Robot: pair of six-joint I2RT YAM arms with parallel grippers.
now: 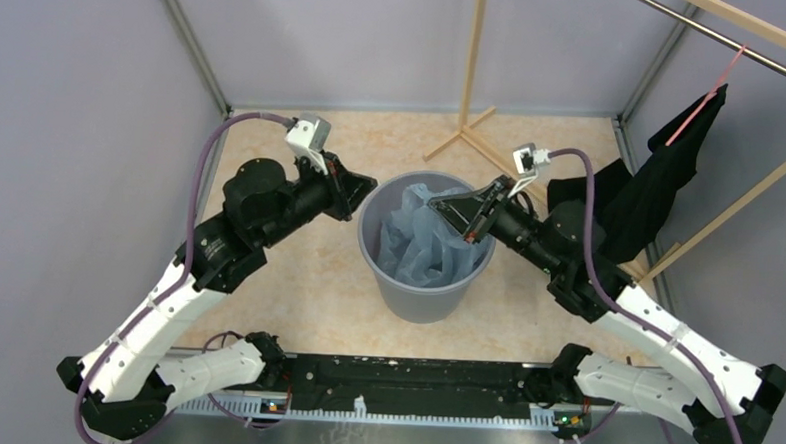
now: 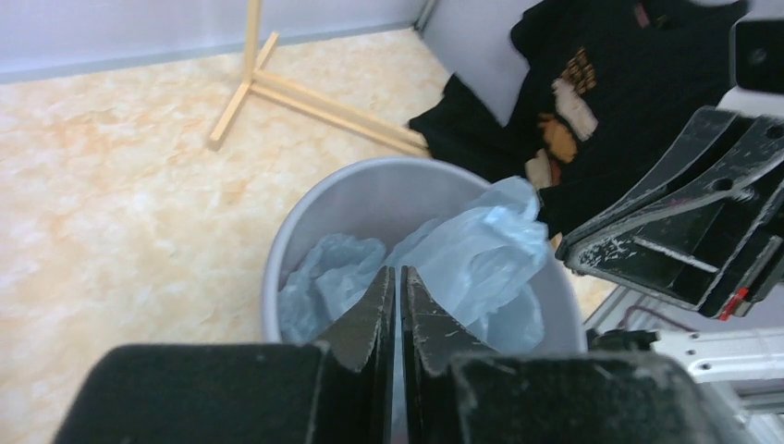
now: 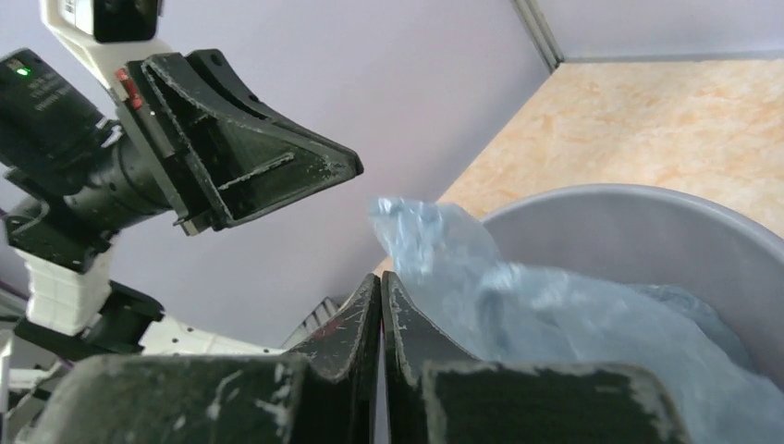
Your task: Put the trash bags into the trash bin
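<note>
From above, the trash bin point(image 1: 421, 293) stands between my two arms with the light-blue trash bag point(image 1: 423, 248) bunched inside it. My left gripper point(image 1: 362, 189) sits just outside the left rim. My right gripper point(image 1: 469, 225) hangs over the far right of the rim, on or just above the film.

My left wrist view shows my left fingers point(image 2: 374, 314) with only a thin slit between them and nothing in it. A flap of the bag point(image 2: 504, 240) stands above the rim near my right gripper point(image 2: 684, 231), in front of a black garment point(image 2: 629, 92).

My right wrist view shows my right fingers point(image 3: 370, 319) pressed together. I cannot tell whether any film is caught between them. The flap point(image 3: 421, 236) rises just past their tips, above the grey rim point(image 3: 638, 199).

I judge the bag nearly in, with that flap left to tuck. I should press it down and inward with my closed right jaws, slowly, because the film springs back. My left arm should stay clear of the rim so the light bin doesn't tip.
</note>
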